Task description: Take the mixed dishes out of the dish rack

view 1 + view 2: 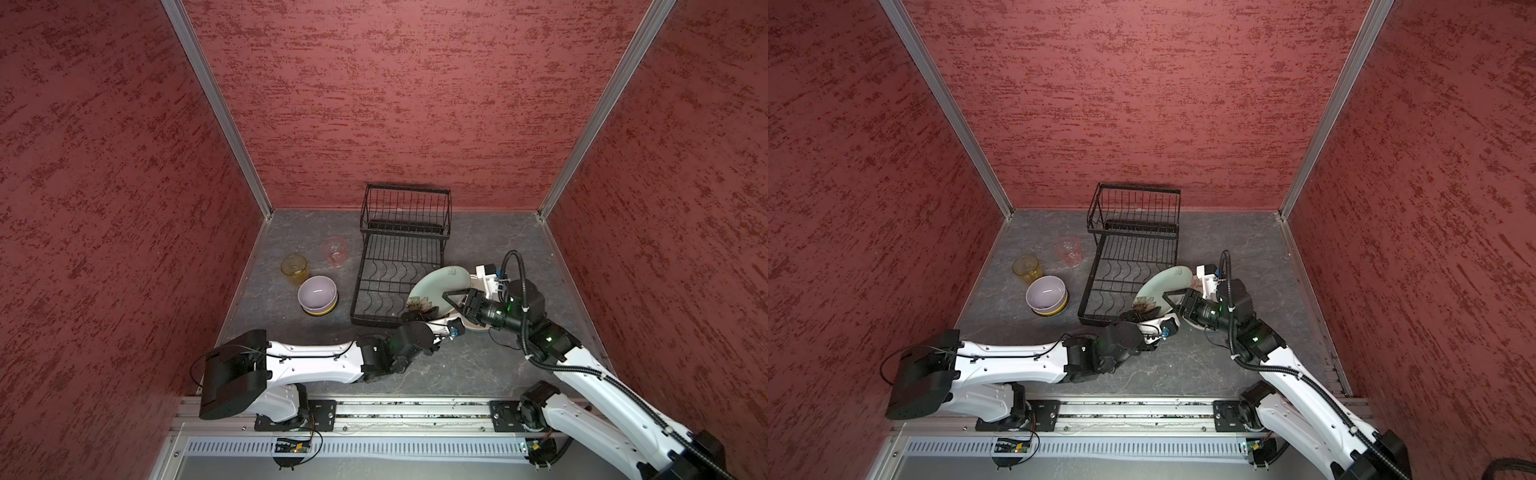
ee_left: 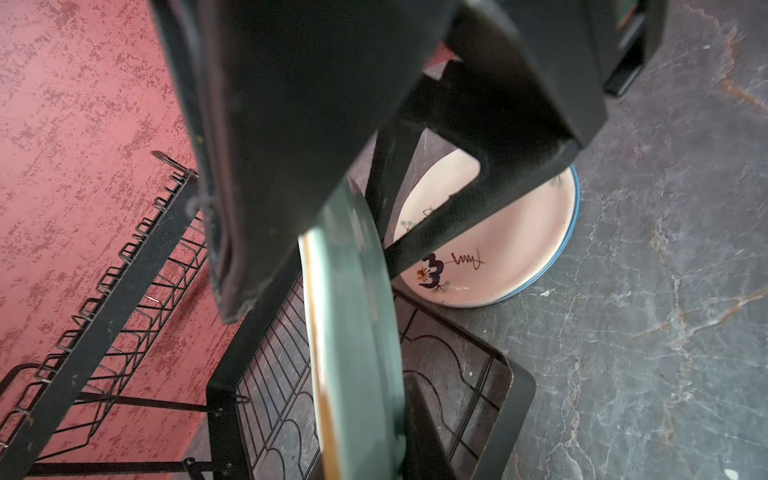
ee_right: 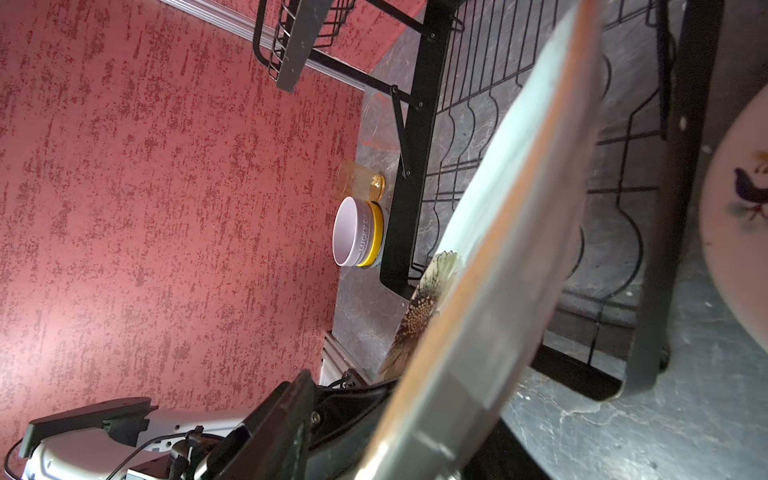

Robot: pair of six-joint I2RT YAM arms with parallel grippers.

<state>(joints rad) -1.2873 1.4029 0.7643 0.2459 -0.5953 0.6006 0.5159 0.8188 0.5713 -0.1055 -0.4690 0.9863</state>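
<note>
While both tiers of the dish rack [image 1: 358, 286] stand bare, the lilac bowl [image 1: 316, 291] sits nested in the yellow bowl [image 1: 322, 312], beside the amber tumbler [image 1: 295, 268] and pink tumbler [image 1: 333, 250]. The left gripper [image 1: 417, 312] clamps the tilted pale green plate [image 1: 436, 286] at the rack's front right corner. The right gripper [image 1: 453, 299] straddles the plate's other rim above the white plates [image 2: 507, 257]; whether it grips is unclear.

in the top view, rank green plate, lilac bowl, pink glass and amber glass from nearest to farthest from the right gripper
1. green plate: right at the right gripper, at the rack front right corner.
2. lilac bowl and pink glass, both left of the rack: too close to call.
3. amber glass: farthest left.
</note>
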